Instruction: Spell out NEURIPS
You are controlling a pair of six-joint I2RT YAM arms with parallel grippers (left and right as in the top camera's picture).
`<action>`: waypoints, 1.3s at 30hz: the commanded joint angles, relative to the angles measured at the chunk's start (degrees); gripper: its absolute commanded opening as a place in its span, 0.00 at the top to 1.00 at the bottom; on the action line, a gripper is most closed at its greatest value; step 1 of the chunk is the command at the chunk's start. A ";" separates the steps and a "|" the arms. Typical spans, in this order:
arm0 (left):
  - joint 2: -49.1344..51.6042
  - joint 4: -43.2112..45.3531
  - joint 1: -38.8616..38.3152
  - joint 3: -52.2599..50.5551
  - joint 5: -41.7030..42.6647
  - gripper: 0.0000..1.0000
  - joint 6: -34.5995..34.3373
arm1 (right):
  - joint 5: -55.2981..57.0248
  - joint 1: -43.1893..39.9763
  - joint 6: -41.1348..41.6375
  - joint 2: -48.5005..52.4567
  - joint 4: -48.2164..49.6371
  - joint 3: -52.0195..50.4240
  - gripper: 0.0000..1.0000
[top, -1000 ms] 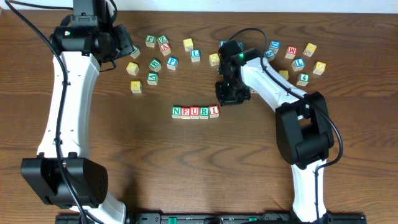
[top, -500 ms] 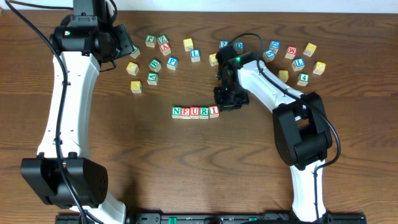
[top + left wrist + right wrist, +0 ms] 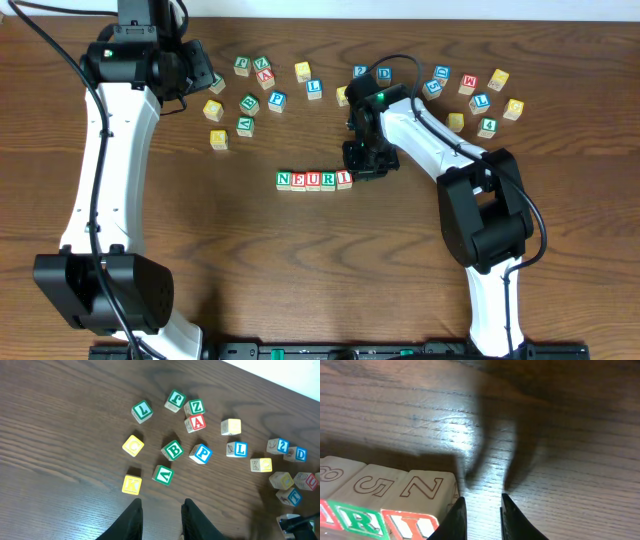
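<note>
Five cubes stand in a row: green N (image 3: 283,180), red E (image 3: 298,180), red U (image 3: 313,180), green R (image 3: 329,180) and red I (image 3: 345,179). My right gripper (image 3: 362,163) hangs low just right of the I cube. In the right wrist view its jaws (image 3: 481,502) stand slightly open over bare wood, with the left finger close beside the I cube (image 3: 412,525) and the R (image 3: 367,522) further left. The blue P cube (image 3: 277,100) (image 3: 201,453) lies in the loose group at the back. My left gripper (image 3: 161,505) hovers open and empty at the back left.
Loose cubes lie scattered along the back: a left group with a green B (image 3: 172,450), red A (image 3: 197,423) and yellow K (image 3: 131,484), and a right group (image 3: 480,95) with a 4 (image 3: 487,127). An L (image 3: 314,88) and D (image 3: 384,73) sit between.
The right gripper has moved slightly toward the front, closing in on the right end of the row. The left arm and the cubes have not moved.
</note>
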 commanded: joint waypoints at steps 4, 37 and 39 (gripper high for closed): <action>0.76 -0.22 0.13 -0.26 -0.55 0.74 -0.07 | -1.84 1.16 0.81 0.33 -0.37 -0.44 0.83; 0.74 -0.17 0.13 -0.26 -0.55 0.74 -0.02 | 1.05 -0.90 -1.90 -0.44 -4.48 7.02 0.83; 0.74 0.04 0.13 -0.26 -0.55 0.74 0.17 | 1.07 -1.60 -2.97 -0.66 -5.92 10.01 0.80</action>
